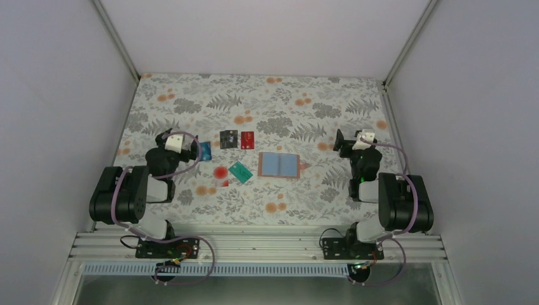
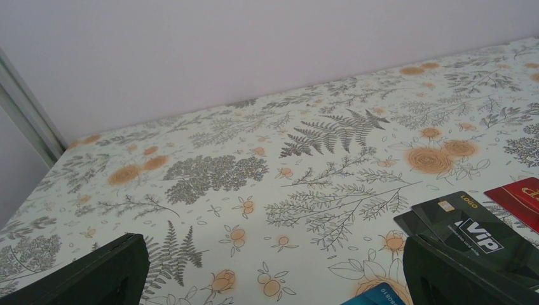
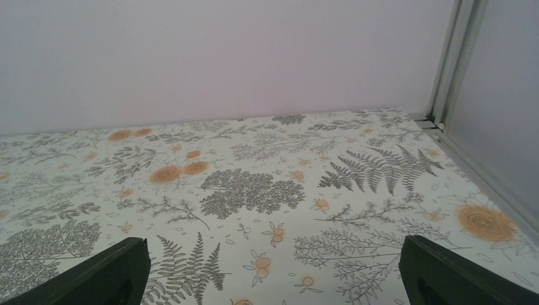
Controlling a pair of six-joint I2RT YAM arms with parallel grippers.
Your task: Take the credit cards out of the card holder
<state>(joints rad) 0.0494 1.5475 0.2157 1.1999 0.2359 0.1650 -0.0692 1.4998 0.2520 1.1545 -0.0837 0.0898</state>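
Note:
The card holder [image 1: 279, 164] lies open and flat at mid-table, its pockets showing blue. The credit cards lie spread on the cloth to its left: a blue one [image 1: 204, 150], two overlapping black ones [image 1: 227, 139], a red one [image 1: 247, 140], a teal-green one [image 1: 240, 171] and a pale one with a red dot [image 1: 220, 173]. My left gripper [image 1: 191, 148] hovers beside the blue card, open and empty. In the left wrist view [image 2: 273, 276] the black cards [image 2: 470, 230], red card [image 2: 522, 196] and blue card's corner [image 2: 381, 296] show at the right. My right gripper [image 1: 342, 142] [image 3: 273, 276] is open and empty, right of the holder.
The table wears a floral cloth [image 1: 267, 101]. Grey walls close in the left, back and right sides, with a metal post [image 3: 452, 60] at the back right corner. An aluminium rail [image 1: 254, 244] carrying the arm bases runs along the near edge.

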